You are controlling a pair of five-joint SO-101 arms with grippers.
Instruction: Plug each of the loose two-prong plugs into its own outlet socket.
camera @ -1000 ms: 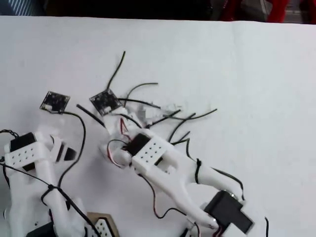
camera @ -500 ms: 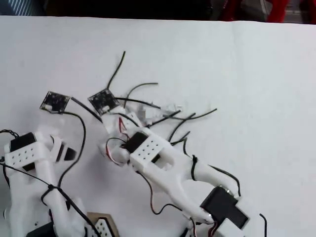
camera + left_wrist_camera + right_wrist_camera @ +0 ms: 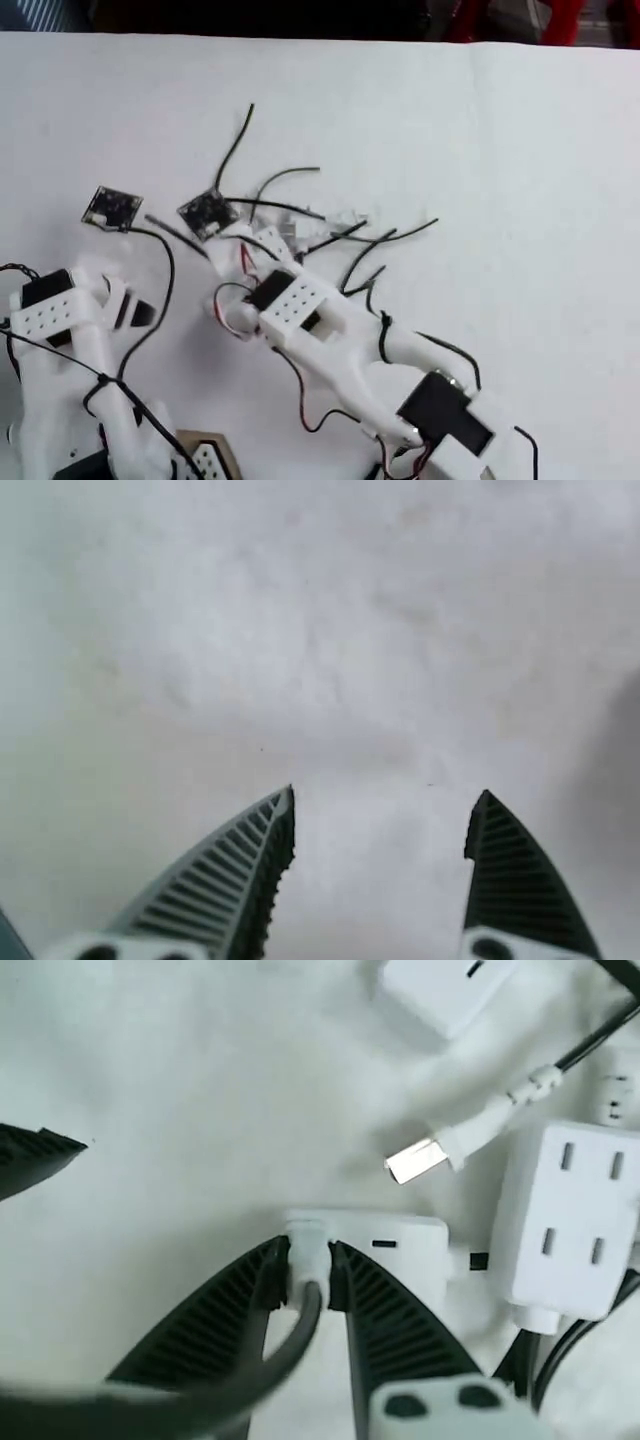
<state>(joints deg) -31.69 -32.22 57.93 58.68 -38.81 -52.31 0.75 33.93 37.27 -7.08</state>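
1. Right gripper (image 3: 308, 1248) is clamped on a white plug (image 3: 305, 1262), which is butted against the outlet socket (image 3: 400, 1255) just past its fingertips.
2. That arm crept forward over the last second, so I'd guess it's mid-insertion.
3. Left gripper (image 3: 387, 793) hangs spread apart above the table (image 3: 300, 630). Another loose plug (image 3: 455, 1145) waits farther out.

Matt white worktop (image 3: 520, 150); sockets (image 3: 565, 1220) and the gripped plug (image 3: 306, 1243) smooth white plastic, another's prong (image 3: 415, 1160) shiny metal; right end effector (image 3: 308, 1250) ribbed black plastic.
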